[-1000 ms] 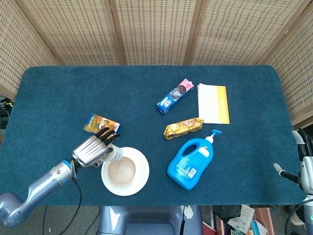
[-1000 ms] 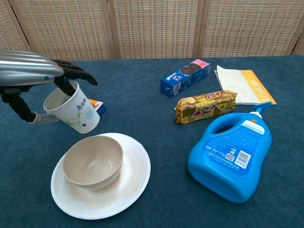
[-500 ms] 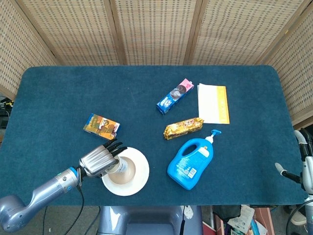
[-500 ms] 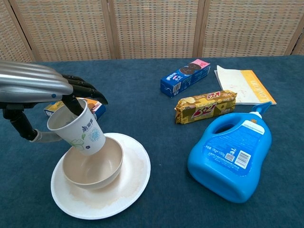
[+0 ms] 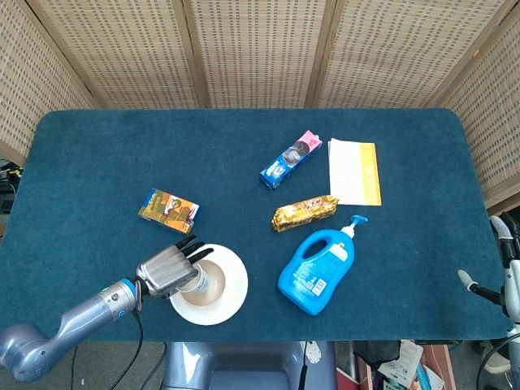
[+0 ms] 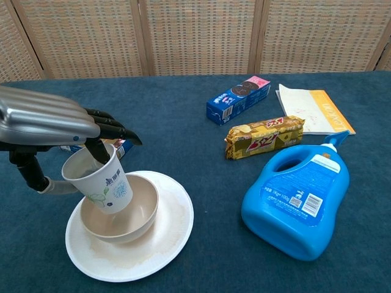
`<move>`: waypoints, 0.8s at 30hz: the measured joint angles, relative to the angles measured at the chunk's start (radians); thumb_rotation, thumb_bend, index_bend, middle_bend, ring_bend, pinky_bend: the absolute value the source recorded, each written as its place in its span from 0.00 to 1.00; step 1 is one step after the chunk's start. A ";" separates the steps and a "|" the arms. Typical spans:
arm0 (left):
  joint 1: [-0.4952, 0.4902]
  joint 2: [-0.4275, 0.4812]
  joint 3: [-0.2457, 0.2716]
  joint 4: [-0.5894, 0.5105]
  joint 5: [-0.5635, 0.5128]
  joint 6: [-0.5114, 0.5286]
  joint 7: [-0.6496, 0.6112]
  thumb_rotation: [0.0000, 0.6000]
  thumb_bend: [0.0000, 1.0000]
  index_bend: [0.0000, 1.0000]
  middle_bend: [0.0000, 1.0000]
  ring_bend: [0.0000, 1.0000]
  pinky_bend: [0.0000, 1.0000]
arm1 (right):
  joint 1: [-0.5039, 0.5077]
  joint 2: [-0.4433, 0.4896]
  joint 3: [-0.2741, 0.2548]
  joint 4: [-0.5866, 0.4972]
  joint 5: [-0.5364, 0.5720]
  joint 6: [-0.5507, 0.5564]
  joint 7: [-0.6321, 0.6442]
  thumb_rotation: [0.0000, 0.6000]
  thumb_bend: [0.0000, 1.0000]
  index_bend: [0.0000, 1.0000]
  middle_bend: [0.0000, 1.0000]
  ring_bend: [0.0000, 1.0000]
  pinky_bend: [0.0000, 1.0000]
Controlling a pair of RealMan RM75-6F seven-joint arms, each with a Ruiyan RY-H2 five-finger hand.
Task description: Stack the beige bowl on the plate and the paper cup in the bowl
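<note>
Left hand (image 6: 46, 122) — gripped white floral paper cup (image 6: 98, 181) at rim, cup tilted w/ base in beige round bowl (image 6: 131, 213) — bowl sat on white plate (image 6: 168, 235)

- A blue plastic detergent bottle with a pump top (image 6: 297, 204) lies on its side on the dark blue table cloth (image 5: 122, 154).
- A gold foil-wrapped biscuit pack (image 6: 264, 136) lies just beyond the bottle.
- A blue and pink cookie box (image 6: 237, 99) lies farther back, slanted.
- A white and orange paper booklet (image 6: 310, 108) lies flat to the right of the cookie box.
- A small orange and blue snack box (image 5: 168, 209) sits apart, on the left half of the cloth.
- Woven wicker screen panels (image 5: 260, 49) stand behind the table.
</note>
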 measured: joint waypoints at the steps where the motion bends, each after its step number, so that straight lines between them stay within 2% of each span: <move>1: -0.006 -0.005 0.002 0.002 -0.010 0.000 0.009 1.00 0.40 0.61 0.02 0.00 0.01 | 0.000 0.000 0.001 0.000 0.000 0.001 0.001 1.00 0.15 0.00 0.00 0.00 0.00; 24: -0.149 -0.083 0.065 0.028 -0.221 0.010 0.125 1.00 0.40 0.61 0.00 0.00 0.00 | -0.004 -0.003 0.007 0.007 0.002 0.012 0.013 1.00 0.15 0.00 0.00 0.00 0.00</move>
